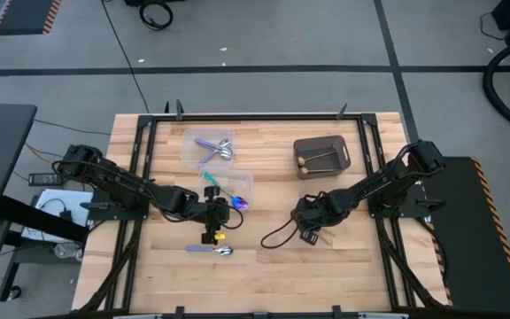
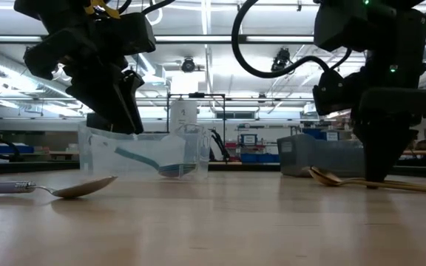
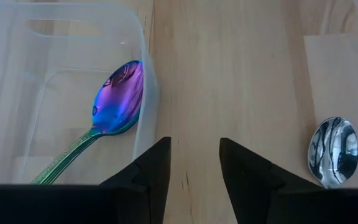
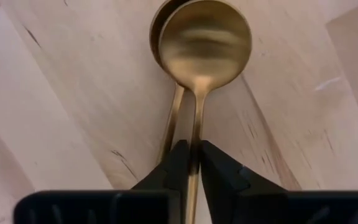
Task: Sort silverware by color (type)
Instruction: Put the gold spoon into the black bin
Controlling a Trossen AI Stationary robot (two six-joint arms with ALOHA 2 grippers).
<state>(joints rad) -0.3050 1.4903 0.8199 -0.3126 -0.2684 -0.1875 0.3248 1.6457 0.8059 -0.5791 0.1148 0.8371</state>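
Note:
A gold spoon (image 4: 204, 37) lies on the wooden table, right of the middle, with my right gripper (image 4: 193, 155) shut on its handle; the low view shows this gripper (image 2: 376, 174) standing over the spoon (image 2: 324, 176). My left gripper (image 3: 191, 163) hovers open over bare wood, with nothing between its fingers. It is just beside a clear tub (image 3: 143, 74) in which a teal-handled spoon (image 3: 118, 99) with a purple head lies. A lavender-handled spoon (image 1: 211, 250) lies flat on the table near the left gripper (image 1: 212, 215); its silver head (image 3: 333, 151) shows in the left wrist view. My right gripper pinches the gold spoon's thin handle (image 4: 196, 134) between its two fingers, a short way behind the bowl. The fingers come from above, pointing down, one on each side of the handle. In the low view the spoon lies about level at the tabletop, its handle (image 2: 413, 186) running out past the gripper.
A second clear tub (image 1: 209, 146) with lavender-handled pieces stands at the far left. A dark grey bin (image 1: 321, 152) with gold pieces stands at the far right. A black cable (image 1: 277, 237) loops in the air beside the right gripper. Bare wood lies along the near edge.

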